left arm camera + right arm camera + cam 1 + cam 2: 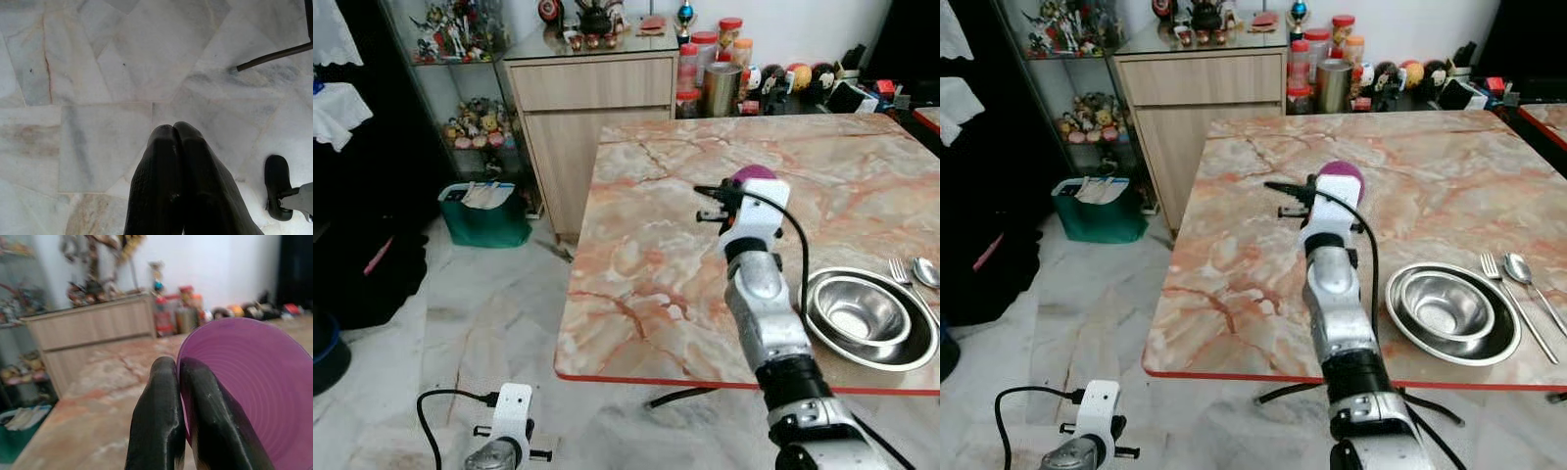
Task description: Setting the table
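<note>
The table [1449, 186] has a glossy, pink-veined marble top. On it, 2 nested bowls [1451, 311], a fork [1513, 299] and a spoon [1520, 269] are shiny metal. The purple cup [254, 391] looks like smooth plastic with fine rings. The cabinet [592, 113] is matt pale wood. The floor [122, 73] is polished grey marble.
</note>
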You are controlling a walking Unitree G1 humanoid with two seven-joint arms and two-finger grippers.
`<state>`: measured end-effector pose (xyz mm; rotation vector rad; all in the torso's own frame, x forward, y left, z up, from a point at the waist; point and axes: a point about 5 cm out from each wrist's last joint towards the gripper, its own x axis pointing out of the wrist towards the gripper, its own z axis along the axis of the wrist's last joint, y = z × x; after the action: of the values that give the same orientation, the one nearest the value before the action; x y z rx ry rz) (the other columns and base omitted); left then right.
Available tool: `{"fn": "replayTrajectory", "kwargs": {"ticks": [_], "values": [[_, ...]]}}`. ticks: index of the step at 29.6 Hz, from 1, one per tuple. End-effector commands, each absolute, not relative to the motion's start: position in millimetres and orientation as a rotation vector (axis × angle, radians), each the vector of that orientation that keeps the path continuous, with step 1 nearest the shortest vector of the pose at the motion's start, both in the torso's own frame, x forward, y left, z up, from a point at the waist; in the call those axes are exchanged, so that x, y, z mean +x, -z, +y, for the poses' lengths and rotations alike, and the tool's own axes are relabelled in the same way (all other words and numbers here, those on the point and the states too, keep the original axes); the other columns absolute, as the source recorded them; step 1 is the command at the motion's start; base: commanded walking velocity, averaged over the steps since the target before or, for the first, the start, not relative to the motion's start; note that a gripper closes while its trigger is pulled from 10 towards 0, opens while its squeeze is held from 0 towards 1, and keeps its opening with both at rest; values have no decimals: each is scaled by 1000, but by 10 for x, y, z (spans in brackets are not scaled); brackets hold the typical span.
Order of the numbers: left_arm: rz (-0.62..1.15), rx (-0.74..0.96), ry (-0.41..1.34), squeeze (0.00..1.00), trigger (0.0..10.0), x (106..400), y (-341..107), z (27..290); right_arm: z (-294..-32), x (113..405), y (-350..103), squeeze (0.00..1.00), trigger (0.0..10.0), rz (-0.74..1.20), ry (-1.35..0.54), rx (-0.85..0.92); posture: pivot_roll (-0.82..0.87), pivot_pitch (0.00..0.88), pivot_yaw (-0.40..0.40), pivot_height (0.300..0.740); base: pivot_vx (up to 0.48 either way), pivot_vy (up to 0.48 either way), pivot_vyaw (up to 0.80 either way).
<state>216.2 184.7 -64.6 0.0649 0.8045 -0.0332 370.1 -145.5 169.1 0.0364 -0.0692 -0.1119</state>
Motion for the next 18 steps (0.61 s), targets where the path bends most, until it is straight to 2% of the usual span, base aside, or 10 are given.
{"fn": "replayTrajectory", "kwargs": {"ticks": [1, 10, 18], "values": [[813, 63, 16, 0, 10000, 2150, 648, 1898, -1528, 3734, -1721, 0, 10000, -18, 146, 49, -73, 0, 58, 740, 0, 0, 0], [821, 60, 20, 0, 10000, 2134, 659, 1896, -1717, 3786, -1701, 0, 10000, 116, 203, 65, -71, 0, 57, 740, 0, 0, 0], [824, 60, 20, 0, 10000, 2125, 664, 1898, -1689, 3816, -1679, 0, 10000, 177, 137, 164, -68, 0, 57, 740, 0, 0, 0]]}}
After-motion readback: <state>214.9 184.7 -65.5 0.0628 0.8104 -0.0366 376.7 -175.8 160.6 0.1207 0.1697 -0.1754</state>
